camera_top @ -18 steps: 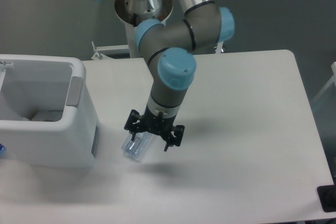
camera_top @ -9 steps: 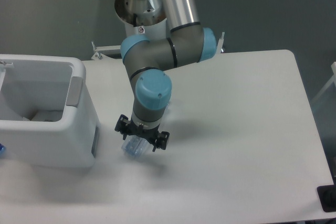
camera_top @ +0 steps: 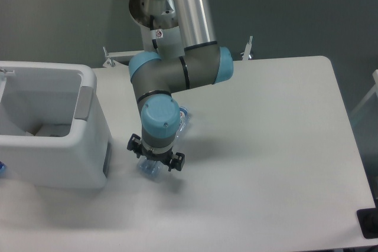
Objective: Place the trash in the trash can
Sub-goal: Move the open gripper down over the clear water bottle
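A slim clear plastic bottle lies on the white table, slanting from near the trash can's lower right corner up to the right. Its lower end pokes out under the gripper. My gripper points straight down over the bottle's lower part with its black jaws spread to either side of it, open. The wrist hides the fingertips and the bottle's middle. The trash can, a large white boxy bin with a grey handle patch, stands at the left, just beside the gripper. Something pale lies on its floor.
A small blue thing shows at the left edge below the bin. A black object sits at the table's front right corner. The arm's base column stands behind the table.
The arm has swung left and lowered. The gripper moved from right of the bottle's lower end to directly over it, closer to the bin. The bottle has not moved.
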Motion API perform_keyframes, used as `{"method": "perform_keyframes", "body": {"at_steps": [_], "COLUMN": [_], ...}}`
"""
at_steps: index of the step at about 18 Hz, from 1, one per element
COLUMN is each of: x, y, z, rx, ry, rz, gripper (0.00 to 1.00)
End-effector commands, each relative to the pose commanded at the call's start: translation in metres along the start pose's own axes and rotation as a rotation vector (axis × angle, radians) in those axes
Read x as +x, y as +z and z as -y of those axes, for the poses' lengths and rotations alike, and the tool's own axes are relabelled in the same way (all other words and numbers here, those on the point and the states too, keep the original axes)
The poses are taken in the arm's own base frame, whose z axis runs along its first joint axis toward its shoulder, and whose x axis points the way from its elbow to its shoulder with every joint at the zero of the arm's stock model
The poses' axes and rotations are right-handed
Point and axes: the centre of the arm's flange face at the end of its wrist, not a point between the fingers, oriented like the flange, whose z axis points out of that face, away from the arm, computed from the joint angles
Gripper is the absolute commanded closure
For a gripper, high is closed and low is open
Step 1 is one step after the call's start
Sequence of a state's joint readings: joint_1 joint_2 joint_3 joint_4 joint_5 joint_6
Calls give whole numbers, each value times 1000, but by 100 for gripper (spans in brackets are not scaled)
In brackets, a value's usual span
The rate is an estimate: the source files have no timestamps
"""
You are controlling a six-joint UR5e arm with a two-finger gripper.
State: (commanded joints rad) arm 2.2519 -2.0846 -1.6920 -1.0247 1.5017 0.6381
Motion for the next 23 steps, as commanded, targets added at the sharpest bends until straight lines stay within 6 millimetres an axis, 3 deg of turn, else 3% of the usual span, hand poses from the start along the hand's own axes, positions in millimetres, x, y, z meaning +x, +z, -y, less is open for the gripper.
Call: {"method": "perform_keyframes", "body": {"at_steps": [6, 8, 12, 14, 20, 23], "x": [-2, -3, -4, -6, -13, -22], "y": [11, 9, 4, -2, -35, -83], "z": [3, 4, 7, 10, 23, 27], "rx": [-36, -32, -20, -10, 52, 126], "ry": [5, 4, 5, 4, 5, -2], "rz": [22, 25, 32, 39, 71, 118], "gripper": [0, 12, 48, 57, 57, 57]}}
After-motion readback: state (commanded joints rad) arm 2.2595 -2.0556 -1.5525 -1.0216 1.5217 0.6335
